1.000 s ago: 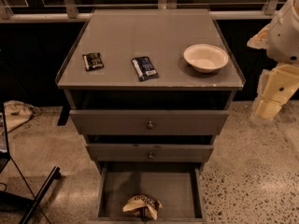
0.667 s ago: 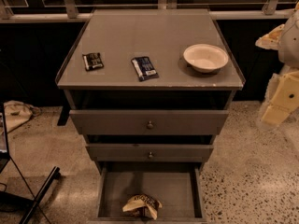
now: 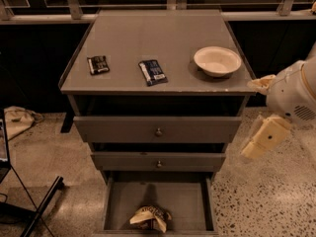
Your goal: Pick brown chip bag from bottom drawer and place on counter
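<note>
The brown chip bag (image 3: 150, 218) lies crumpled at the front of the open bottom drawer (image 3: 118, 201). It is mostly cream with dark brown print. The counter (image 3: 148, 38) is the flat grey top of the drawer cabinet. My gripper (image 3: 264, 138) hangs from the cream arm at the right of the cabinet, level with the two upper drawers. It is well above and to the right of the bag and touches nothing.
On the counter lie a small black packet (image 3: 98, 64), a small dark-blue packet (image 3: 153, 72) and a white bowl (image 3: 217, 60). Two upper drawers with round knobs (image 3: 158, 132) stand slightly open. A dark stand leg (image 3: 42, 206) crosses the floor at the left.
My arm and gripper have moved down and to the left, closer to the cabinet's right side. The bag and the things on the counter have not moved.
</note>
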Action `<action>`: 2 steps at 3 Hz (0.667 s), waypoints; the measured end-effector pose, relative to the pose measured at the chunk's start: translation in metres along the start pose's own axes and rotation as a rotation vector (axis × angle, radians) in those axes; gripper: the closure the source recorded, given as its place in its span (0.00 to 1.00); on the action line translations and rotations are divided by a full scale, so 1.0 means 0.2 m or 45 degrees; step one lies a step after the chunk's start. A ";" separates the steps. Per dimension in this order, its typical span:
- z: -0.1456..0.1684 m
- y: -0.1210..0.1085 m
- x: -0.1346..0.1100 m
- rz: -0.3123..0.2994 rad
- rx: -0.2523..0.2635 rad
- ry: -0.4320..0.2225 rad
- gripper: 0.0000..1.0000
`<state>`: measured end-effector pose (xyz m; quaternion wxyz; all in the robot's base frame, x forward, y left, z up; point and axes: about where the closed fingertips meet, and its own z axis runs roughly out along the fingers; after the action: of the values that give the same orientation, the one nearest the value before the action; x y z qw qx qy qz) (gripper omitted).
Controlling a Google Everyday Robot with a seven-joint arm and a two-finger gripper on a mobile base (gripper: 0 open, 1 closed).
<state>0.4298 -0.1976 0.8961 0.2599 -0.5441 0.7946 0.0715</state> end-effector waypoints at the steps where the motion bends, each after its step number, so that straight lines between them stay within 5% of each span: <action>1: 0.30 0.05 -0.04 0.060 -0.157 -0.227 0.00; 2: 0.30 0.05 -0.04 0.058 -0.156 -0.225 0.00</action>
<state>0.4423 -0.1636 0.8471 0.2934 -0.5323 0.7748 0.1736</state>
